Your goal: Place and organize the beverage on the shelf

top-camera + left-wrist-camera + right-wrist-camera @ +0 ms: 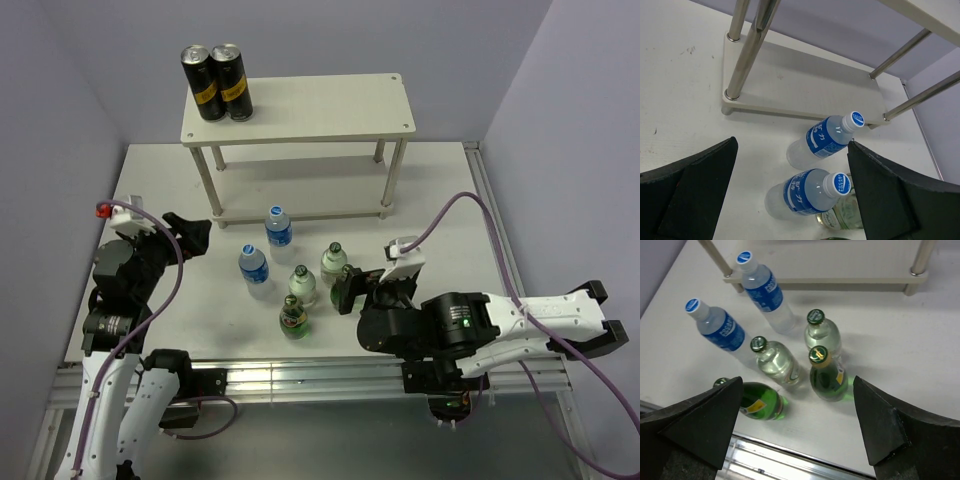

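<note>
Blue cap (pixel 857 119) of one clear bottle (pixel 822 140) reads Pocari Sweat.

— What does the camera see?

— Six bottles standing on a white counter (pixel 900 340), framed by the two dark fingers (pixel 700 425) of a gripper (pixel 796 400) spread wide.

— Which bottles?

— A blue-label bottle (pixel 765 290) stands far, just beside the shelf (pixel 840 265). A second blue-label bottle (pixel 722 330) is left of it and nearer. Two clear ones follow: the left clear bottle (pixel 775 362) and the right clear bottle (pixel 822 335). Nearest are a gold-capped green bottle (pixel 827 377) and a green bottle (pixel 762 405) partly behind the left finger.
</note>
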Robot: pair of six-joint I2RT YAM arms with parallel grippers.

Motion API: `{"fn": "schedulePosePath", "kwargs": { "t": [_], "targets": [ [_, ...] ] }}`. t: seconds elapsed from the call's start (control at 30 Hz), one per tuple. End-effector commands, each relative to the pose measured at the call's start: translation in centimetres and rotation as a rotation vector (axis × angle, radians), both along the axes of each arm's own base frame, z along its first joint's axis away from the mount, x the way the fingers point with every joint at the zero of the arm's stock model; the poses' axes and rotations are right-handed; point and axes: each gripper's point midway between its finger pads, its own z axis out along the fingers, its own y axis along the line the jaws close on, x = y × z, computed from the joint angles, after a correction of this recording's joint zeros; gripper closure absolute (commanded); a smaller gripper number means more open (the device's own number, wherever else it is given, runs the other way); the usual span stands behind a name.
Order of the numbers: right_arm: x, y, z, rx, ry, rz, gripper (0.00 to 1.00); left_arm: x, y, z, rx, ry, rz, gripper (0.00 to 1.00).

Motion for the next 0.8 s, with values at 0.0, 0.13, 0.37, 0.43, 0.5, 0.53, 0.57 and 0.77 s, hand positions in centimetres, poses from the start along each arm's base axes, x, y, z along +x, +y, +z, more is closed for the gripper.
{"fn": "schedulePosePath", "kwargs": {
  "t": [0.0, 0.13, 0.37, 0.43, 0.5, 0.53, 0.57, 0.77],
  "targets": [
    [0.7, -2.2, 0.1, 0.020, -0.047, -0.112, 0.02, -0.1, -0.2, 1.3, 0.017, -0.049, -0.022, 0.01],
    [-0.1, -2.1, -3.0, -0.016, -0.004, -0.110, 0.11, -0.1, -0.2, 1.3, 0.020, -0.050, -0.025, 0.01],
    [-4.7, -0.2, -7.9, 0.006, 0.036, -0.018, 0.25, 0.0, -0.4, 1.2, 0.021, -0.047, -0.033, 0.01],
    [-6.5, 0.9, -9.1, -0.063, 0.057, 0.045, 0.17, 0.0, -0.4, 1.2, 0.020, -0.047, -0.034, 0.01],
    [-7.1, 1.0, -10.5, -0.177, 0.066, 0.024, 0.01, 0.0, -0.4, 1.2, 0.022, -0.049, -0.035, 0.01],
    [-7.6, 1.5, -10.6, -0.195, 0.077, 0.025, 0.00, 0.0, -0.4, 1.2, 0.022, -0.047, -0.035, 0.01],
    [-7.8, 1.9, -11.4, -0.228, 0.074, 0.020, 0.00, 0.0, -0.4, 1.2, 0.022, -0.047, -0.035, 0.01],
    [-8.3, 2.5, -13.2, -0.156, 0.098, 0.024, 0.00, -0.2, -0.4, 1.2, 0.023, -0.052, -0.035, 0.01]
  ]
}}
